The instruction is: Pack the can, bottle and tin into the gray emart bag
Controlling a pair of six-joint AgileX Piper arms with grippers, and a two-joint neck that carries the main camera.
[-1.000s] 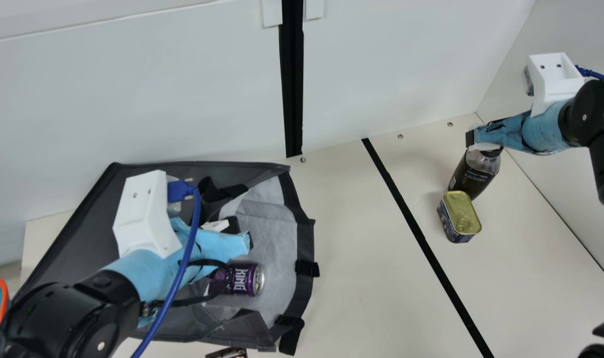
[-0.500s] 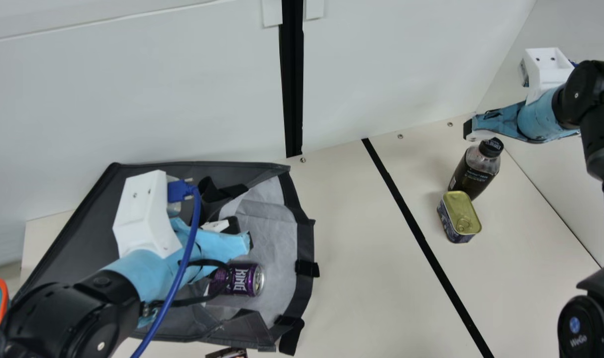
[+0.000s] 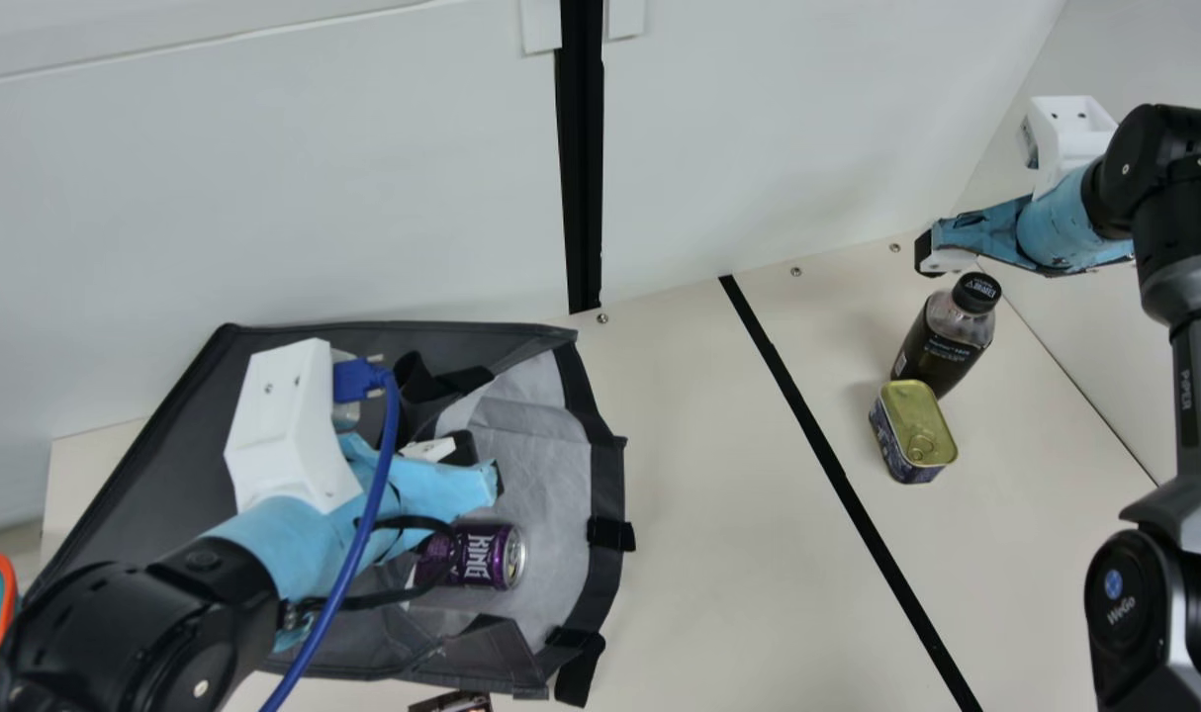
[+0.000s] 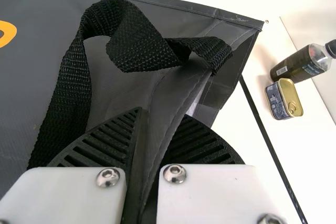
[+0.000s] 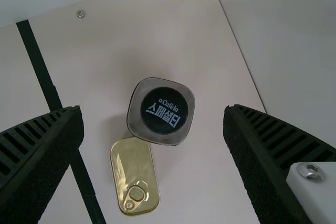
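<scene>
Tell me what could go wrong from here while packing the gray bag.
The tin stands close beside the bottle, so the open right gripper may knock it when going down for the bottle.

The left gripper pinches only a fold of the gray bag; if that slips, the mouth might sag.

The can lies on its side inside, near the mouth, and could roll out if the bag is tugged.
</scene>
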